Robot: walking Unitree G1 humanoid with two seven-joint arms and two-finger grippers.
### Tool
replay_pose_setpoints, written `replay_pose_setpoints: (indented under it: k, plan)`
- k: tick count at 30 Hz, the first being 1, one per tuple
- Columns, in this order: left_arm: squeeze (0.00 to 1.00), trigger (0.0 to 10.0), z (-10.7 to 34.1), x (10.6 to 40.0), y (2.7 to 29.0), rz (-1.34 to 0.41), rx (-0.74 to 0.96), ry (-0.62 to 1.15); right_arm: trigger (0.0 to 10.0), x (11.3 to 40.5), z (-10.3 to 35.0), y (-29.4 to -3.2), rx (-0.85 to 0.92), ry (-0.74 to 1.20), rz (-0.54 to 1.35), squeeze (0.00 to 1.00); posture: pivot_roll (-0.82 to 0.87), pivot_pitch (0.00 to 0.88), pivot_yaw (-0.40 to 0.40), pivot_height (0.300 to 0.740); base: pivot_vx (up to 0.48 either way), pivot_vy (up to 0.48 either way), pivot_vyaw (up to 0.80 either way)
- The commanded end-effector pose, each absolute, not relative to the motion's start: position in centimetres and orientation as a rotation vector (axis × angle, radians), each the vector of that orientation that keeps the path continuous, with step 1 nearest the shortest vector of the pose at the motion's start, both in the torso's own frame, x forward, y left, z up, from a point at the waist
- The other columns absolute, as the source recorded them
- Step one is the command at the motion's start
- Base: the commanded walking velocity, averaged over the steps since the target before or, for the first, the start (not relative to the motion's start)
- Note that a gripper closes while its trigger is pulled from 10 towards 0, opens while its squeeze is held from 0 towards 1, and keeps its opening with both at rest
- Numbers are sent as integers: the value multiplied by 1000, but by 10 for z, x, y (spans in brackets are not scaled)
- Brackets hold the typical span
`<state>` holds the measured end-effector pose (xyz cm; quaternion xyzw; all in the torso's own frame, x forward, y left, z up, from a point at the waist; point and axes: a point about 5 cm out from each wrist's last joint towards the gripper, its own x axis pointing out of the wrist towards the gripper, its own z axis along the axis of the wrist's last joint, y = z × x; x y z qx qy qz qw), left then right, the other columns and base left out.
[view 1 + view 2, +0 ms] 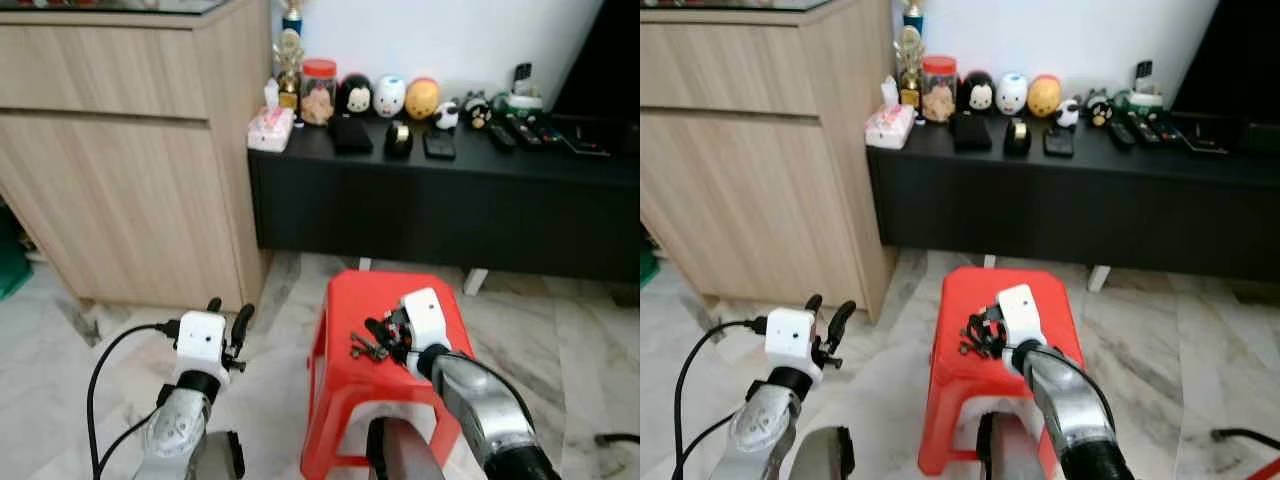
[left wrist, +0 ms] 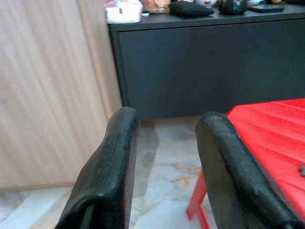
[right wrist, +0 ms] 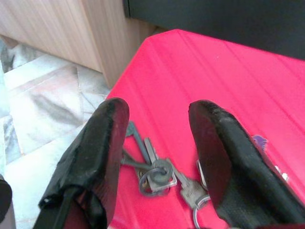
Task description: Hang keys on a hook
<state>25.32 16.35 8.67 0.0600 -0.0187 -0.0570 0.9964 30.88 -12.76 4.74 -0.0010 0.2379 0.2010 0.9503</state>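
Note:
A bunch of grey metal keys (image 3: 159,175) on rings lies on the top of a red plastic stool (image 1: 362,300), toward its left side; they show as a dark cluster of keys (image 1: 364,346) from the head. My right gripper (image 1: 383,335) hovers just over them, open, with one black finger on each side of the bunch in the right wrist view. My left gripper (image 1: 228,318) is open with nothing between its fingers, held above the floor left of the stool, beside the wooden cabinet.
A light wooden cabinet (image 1: 120,140) stands at the left. A low black TV bench (image 1: 440,205) runs along the back wall with round figurines (image 1: 390,96), a jar, a tissue pack and remotes. Marble floor (image 1: 560,350) surrounds the stool. A black cable (image 1: 100,385) loops by the left arm.

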Motion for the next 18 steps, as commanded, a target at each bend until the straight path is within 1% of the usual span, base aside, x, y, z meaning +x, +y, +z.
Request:
replay_pose_setpoints:
  k: [1,3,10,15,18]
  plan:
    - [0,10000,91,253,159,-130,120,-47,10000,311,47,-128,24,497,402,0,7,0,-80,550,0,0,0]
    - [0,10000,94,250,151,-155,110,-57,10000,316,40,-125,55,550,403,0,19,0,-95,550,0,0,0]
    - [0,10000,97,247,144,-150,92,-62,10000,319,29,-124,36,625,405,0,56,0,-130,550,0,0,0]
    - [0,10000,97,241,143,-126,76,-58,10000,319,25,-119,2,676,452,0,83,0,-170,550,0,0,0]
    - [0,10000,97,240,143,-119,73,-58,10000,321,26,-121,-19,679,446,0,83,0,-180,550,0,0,0]
